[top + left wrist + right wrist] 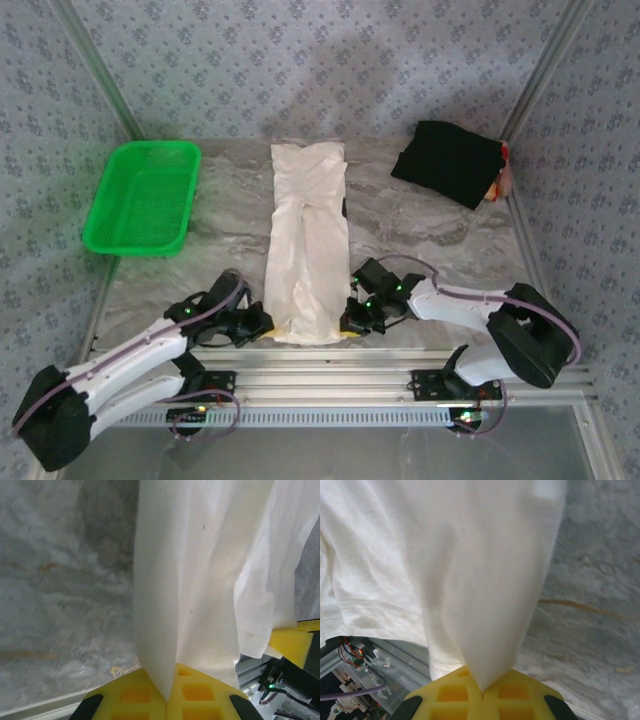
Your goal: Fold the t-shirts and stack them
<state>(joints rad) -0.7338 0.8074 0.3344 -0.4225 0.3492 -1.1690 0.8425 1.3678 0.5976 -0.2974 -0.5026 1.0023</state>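
Off-white shirt (308, 240) lies as a long folded strip down the centre of the top view, its lower corners clamped by the left gripper (266, 326) and right gripper (351, 324), both closed on cloth. Black shirt (447, 160) sits upper right, green basket (142, 197) upper left.

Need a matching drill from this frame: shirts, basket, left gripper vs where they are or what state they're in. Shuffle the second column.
Column A
1. off-white shirt
2. black shirt
3. green basket
4. left gripper

Column B
a. folded at the far right corner
b. far left
c. long narrow strip down the centre
d. shut on the near-left corner of the pale cloth

Pairs: 1-c, 2-a, 3-b, 4-d
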